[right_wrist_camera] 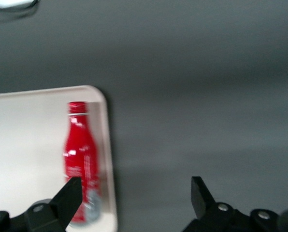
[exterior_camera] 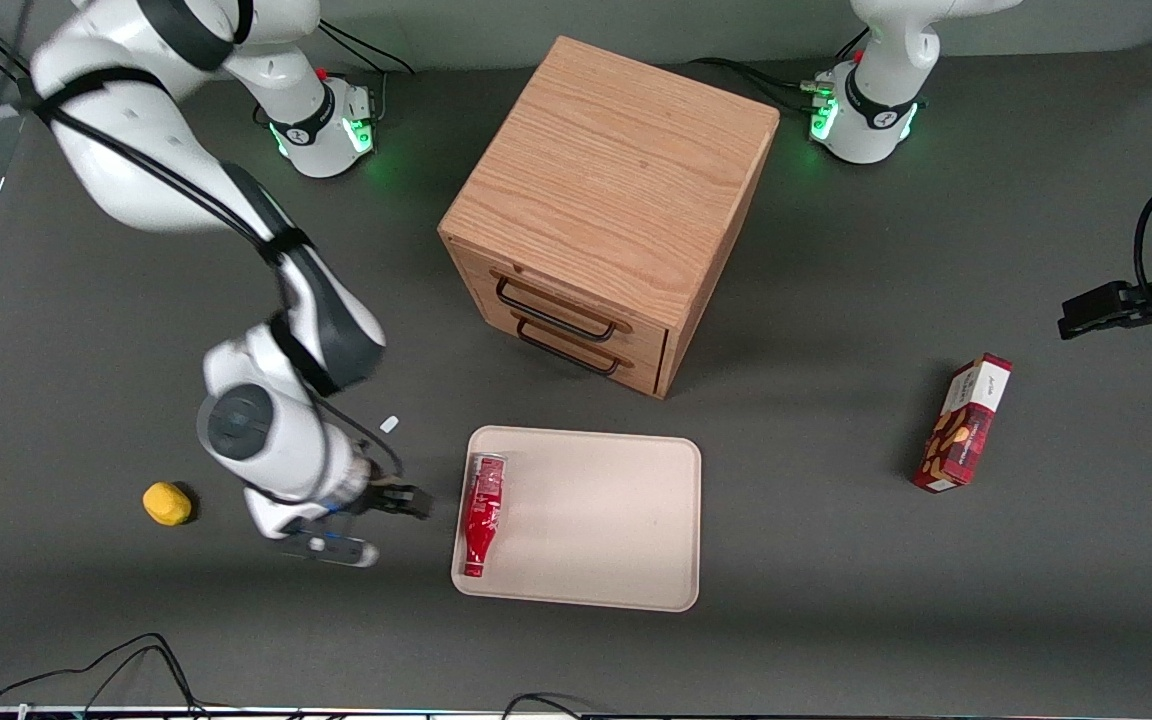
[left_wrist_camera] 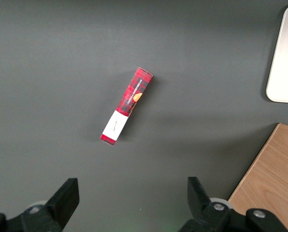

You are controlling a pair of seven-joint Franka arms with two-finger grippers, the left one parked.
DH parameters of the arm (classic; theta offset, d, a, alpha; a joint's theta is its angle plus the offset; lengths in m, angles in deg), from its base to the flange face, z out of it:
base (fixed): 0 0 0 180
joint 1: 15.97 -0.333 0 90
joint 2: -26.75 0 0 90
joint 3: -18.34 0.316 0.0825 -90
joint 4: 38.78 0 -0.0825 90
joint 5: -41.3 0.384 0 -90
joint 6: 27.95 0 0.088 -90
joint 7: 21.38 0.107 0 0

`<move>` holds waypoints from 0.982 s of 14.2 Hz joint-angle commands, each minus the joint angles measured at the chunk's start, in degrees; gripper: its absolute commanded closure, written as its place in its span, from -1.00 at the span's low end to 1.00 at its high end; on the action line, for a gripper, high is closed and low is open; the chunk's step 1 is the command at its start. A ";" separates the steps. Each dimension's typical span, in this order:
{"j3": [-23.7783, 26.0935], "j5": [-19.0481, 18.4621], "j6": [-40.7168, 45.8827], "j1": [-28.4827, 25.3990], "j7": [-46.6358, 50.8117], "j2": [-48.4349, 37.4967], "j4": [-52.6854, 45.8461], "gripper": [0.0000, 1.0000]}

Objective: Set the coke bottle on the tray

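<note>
The coke bottle [exterior_camera: 483,513] lies flat on the tray [exterior_camera: 596,520], along the rim toward the working arm's end. The gripper [exterior_camera: 406,499] hangs just beside that rim, fingers [right_wrist_camera: 66,195] spread apart and empty. A 2-drawer cabinet [exterior_camera: 608,210] stands near the tray.

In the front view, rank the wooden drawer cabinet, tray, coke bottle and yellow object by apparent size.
1. Wooden drawer cabinet
2. Tray
3. Coke bottle, lying on the tray
4. Yellow object

The gripper hangs open beside the tray, holding nothing.
</note>
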 commanded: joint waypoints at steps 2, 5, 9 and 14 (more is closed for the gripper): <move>-3.32 4.08 -0.67 2.28 -4.46 -20.20 18.93 -1.00; -9.21 14.01 1.77 2.10 -16.67 -32.07 25.80 -1.00; -14.14 17.88 13.37 2.01 -25.75 -41.66 26.43 -1.00; -18.54 21.60 23.05 1.84 -33.14 -47.13 25.29 -1.00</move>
